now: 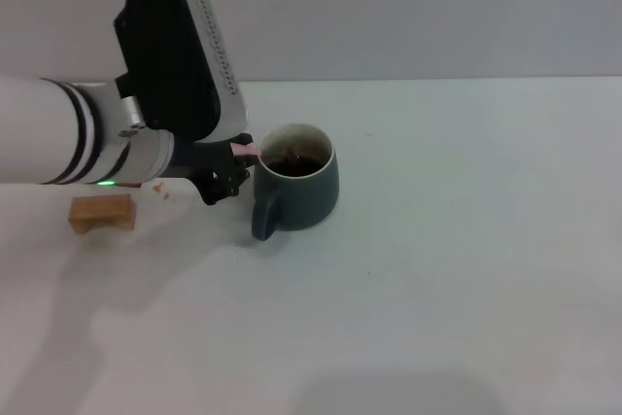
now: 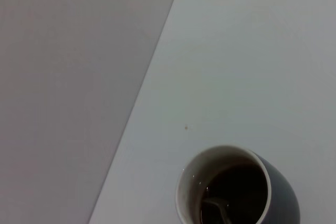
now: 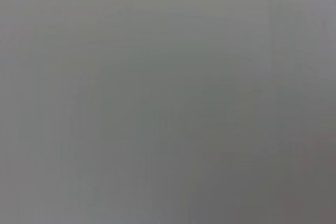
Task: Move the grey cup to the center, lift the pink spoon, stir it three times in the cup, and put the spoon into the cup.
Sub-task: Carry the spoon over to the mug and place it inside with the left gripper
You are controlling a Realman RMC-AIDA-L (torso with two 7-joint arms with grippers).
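Observation:
The grey cup (image 1: 299, 190) stands near the middle of the white table, its handle toward the front left, with dark liquid inside. My left gripper (image 1: 236, 157) is just left of the cup's rim and is shut on the pink spoon (image 1: 247, 150), whose handle slants over the rim into the cup. In the left wrist view the cup (image 2: 236, 192) shows from above, and the spoon's grey bowl (image 2: 216, 205) lies in the dark liquid. The right gripper is out of view; its wrist view shows only blank grey.
A tan block (image 1: 100, 212) lies on the table to the left of the cup, below my left arm. A small reddish bit (image 1: 160, 188) lies by the arm. The grey wall runs along the table's far edge (image 1: 437, 80).

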